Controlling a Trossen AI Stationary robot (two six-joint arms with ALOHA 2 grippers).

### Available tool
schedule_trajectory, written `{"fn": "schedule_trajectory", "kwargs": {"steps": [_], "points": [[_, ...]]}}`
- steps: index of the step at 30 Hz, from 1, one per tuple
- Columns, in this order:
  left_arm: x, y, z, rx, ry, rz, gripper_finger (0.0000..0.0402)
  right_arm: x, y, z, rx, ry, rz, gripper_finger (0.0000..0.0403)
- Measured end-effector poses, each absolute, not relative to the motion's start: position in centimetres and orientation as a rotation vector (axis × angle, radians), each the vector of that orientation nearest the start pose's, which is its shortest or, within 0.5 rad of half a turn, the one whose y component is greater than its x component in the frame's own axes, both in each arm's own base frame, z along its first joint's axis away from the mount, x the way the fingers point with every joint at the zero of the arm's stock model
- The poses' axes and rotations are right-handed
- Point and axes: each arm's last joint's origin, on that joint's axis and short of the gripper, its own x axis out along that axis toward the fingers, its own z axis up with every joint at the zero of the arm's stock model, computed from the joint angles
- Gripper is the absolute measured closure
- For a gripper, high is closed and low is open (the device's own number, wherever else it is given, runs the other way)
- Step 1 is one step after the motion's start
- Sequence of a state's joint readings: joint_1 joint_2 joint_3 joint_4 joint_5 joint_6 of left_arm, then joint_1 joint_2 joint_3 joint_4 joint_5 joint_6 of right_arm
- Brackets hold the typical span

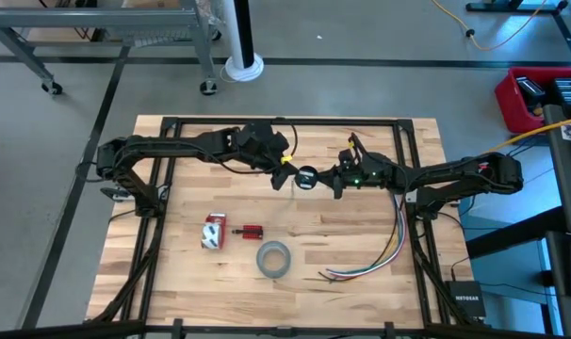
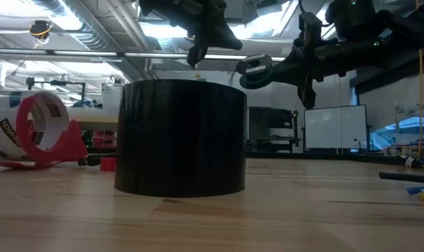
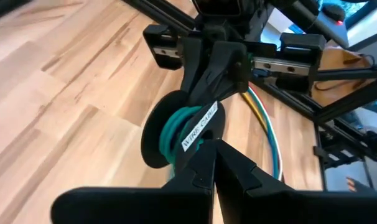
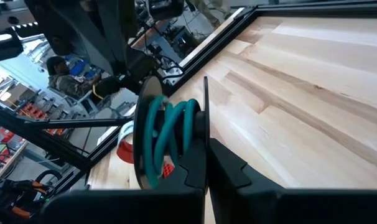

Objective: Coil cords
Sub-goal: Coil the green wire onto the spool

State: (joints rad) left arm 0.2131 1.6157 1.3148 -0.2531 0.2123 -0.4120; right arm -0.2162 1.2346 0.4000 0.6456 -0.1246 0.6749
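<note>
The cord is a teal strand wound on a small dark round spool (image 1: 306, 177) that hangs above the table's middle. A white printed label (image 3: 201, 124) lies on the spool's outer face. My right gripper (image 1: 317, 177) reaches in from the table's right side and is shut on the spool (image 4: 163, 140). My left gripper (image 1: 287, 171) comes from the left side, shut, with its tips (image 3: 213, 152) right at the spool's rim (image 3: 154, 134). In the low view the spool (image 2: 252, 68) hangs high between both grippers. My left gripper's shut tips lie against the label's lower end (image 3: 187, 148), where a teal strand (image 3: 172, 163) leaves the windings. Whether they pinch the strand, I cannot tell. My right gripper pinches the spool's thin flange (image 4: 205, 115) edge-on between its two fingers, coming nearly level from the table's right side. The spool is held with a round face up, lifted clear of the table.
A grey tape roll (image 1: 273, 259) lies near the front middle and looms as a dark cylinder (image 2: 180, 136) in the low view. A red tape dispenser (image 1: 213, 232) and a small red item (image 1: 252, 231) sit to its left. Multicoloured wires (image 1: 380, 259) trail at the right.
</note>
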Motion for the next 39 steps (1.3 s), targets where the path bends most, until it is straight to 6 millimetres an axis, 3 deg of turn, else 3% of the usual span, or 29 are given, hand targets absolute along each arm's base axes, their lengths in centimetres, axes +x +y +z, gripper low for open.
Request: {"fn": "schedule_trajectory", "kwargs": {"steps": [6,15,27,30,39], "points": [[35.7,7.1,29.9,-0.447,0.569,0.108,0.0401,23.2,-4.7,19.4,0.704,0.142,-0.149,0.0398],[34.5,6.9,28.3,-0.431,0.77,0.121,0.0396,23.2,-4.7,19.5,0.702,0.135,-0.146,0.0398],[33.8,6.6,27.7,-0.403,0.869,0.118,0.026,23.3,-4.7,20.3,0.69,0.056,-0.119,0.0398],[33.8,6.5,27.6,-0.399,0.868,0.159,0.0251,23.3,-4.8,20.5,0.686,0.034,-0.123,0.0398],[34.4,4.9,27.8,-0.148,0.845,0.301,0.0249,23.1,-5.0,21.2,0.674,-0.049,-0.203,0.0398]]}}
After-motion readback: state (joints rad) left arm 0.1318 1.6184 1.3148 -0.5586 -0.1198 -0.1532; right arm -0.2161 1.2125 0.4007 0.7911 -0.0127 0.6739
